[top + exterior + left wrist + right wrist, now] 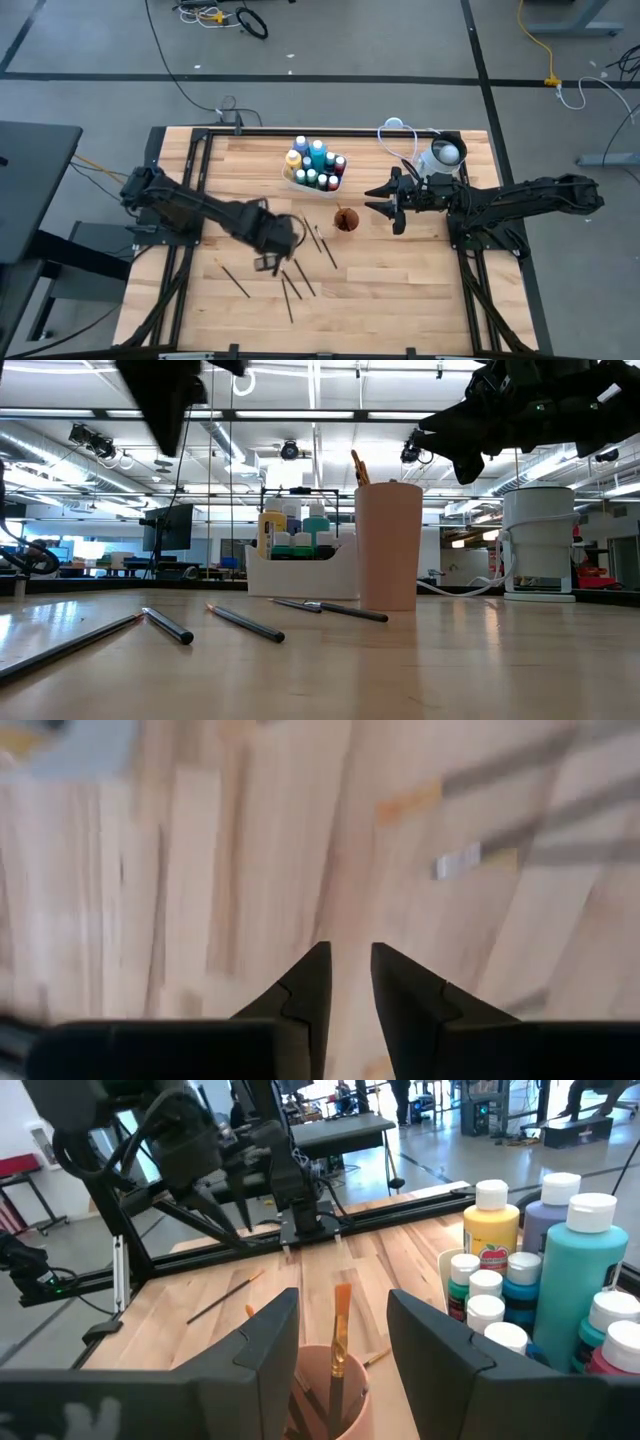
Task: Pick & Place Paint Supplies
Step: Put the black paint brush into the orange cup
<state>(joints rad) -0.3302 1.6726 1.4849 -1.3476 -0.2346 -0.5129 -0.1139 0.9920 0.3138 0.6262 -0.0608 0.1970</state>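
Observation:
Several thin dark brushes [300, 272] [245, 622] lie flat on the wooden table near its middle. My left gripper [268, 258] [350, 970] hangs above them, pointing down, its fingers a narrow gap apart with nothing between them. A tan cup [346, 219] [388, 545] stands upright on the table holding brushes, one orange-bristled [340, 1330]. My right gripper [384, 201] [342, 1305] is held level just right of the cup and above its rim, open, touching nothing. White-capped bottles [590, 1280] stand in a white caddy [315, 168] [300, 572] behind the cup.
A white-and-grey round container [442, 155] [540, 540] with a cable [395, 130] stands at the far right of the table, close behind my right arm. A dark frame [200, 150] borders the tabletop. Bare wood lies toward the near edge [400, 310].

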